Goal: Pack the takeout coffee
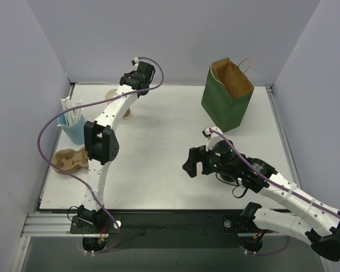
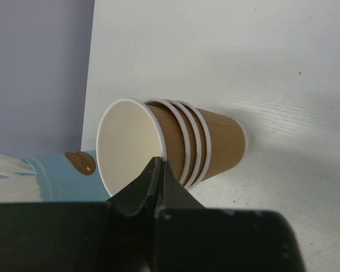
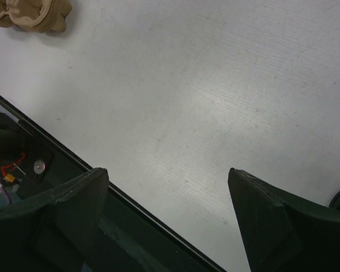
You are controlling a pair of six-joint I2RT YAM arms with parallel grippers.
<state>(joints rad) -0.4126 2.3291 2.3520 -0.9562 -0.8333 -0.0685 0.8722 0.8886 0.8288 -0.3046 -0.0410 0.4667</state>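
I cannot pick out the takeout coffee anywhere, but one of the 2 hands holds paper cups, so packing looks started. The green bag stands open on the table. The right hand gapes empty. The left hand is closed on stacked lidless cups.

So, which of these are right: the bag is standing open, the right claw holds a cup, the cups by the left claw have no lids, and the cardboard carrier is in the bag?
The green paper bag stands upright with its mouth open: true.
The right gripper holds a cup: false. It is open and empty over the table.
The paper cups at the left gripper are nested and lidless: true.
The cardboard cup carrier is in the bag: false. It lies at the table's left edge, near the blue cup of straws.
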